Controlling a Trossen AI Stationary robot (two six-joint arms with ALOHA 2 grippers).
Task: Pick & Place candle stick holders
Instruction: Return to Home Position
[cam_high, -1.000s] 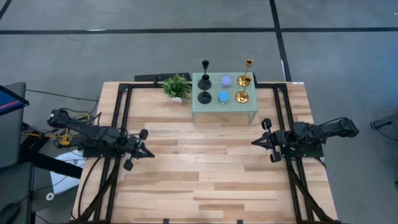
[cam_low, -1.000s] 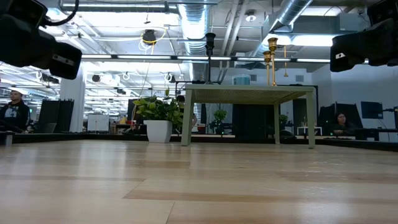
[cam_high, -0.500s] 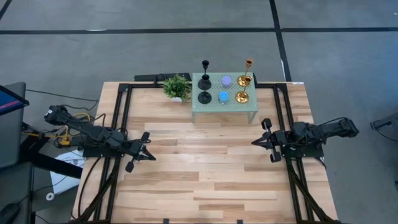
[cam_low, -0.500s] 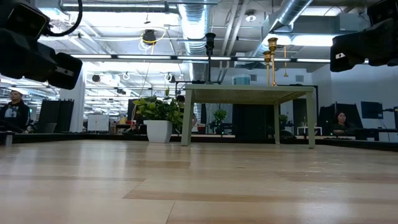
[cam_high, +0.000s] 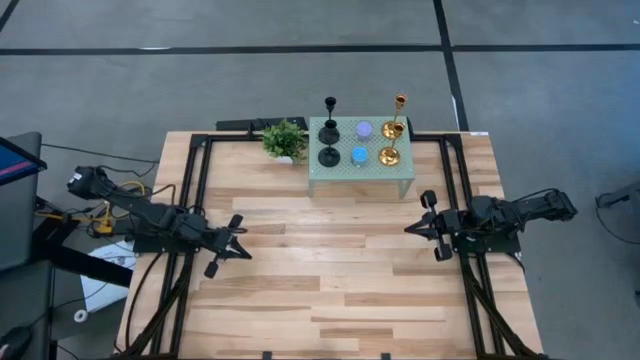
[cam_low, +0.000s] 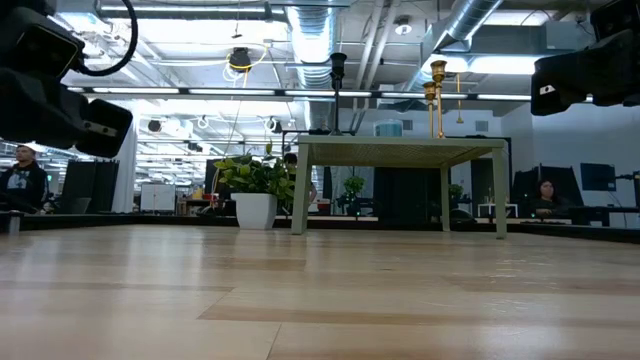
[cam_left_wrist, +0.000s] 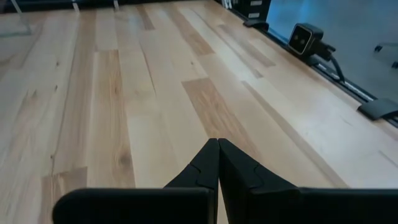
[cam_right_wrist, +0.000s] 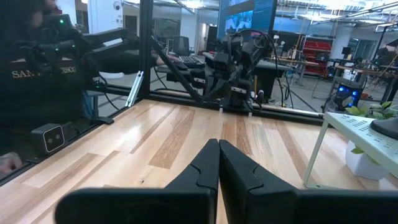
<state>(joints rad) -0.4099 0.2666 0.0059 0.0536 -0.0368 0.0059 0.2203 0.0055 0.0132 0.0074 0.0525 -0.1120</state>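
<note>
Six candle stick holders stand by their bases on a small pale green table (cam_high: 360, 176) at the far middle: two black stemmed ones (cam_high: 329, 130), a purple (cam_high: 364, 129) and a blue (cam_high: 359, 155) low round one, two gold stemmed ones (cam_high: 391, 132). In the low view the black (cam_low: 338, 70) and gold (cam_low: 437, 75) stems rise above its top. My left gripper (cam_high: 244, 249) is shut and empty over the table's left side (cam_left_wrist: 218, 144). My right gripper (cam_high: 409, 228) is shut and empty over the right side (cam_right_wrist: 218, 145).
A small green leafy plant in a white pot (cam_high: 285, 141) stands just left of the green table. A black bar (cam_high: 243, 125) lies at the far edge. Bare wood lies between the two arms. A person (cam_low: 20, 180) sits in the room beyond.
My left gripper has moved a little toward the table's near edge and has sunk lower, its fingers staying shut. My right arm has kept still.
</note>
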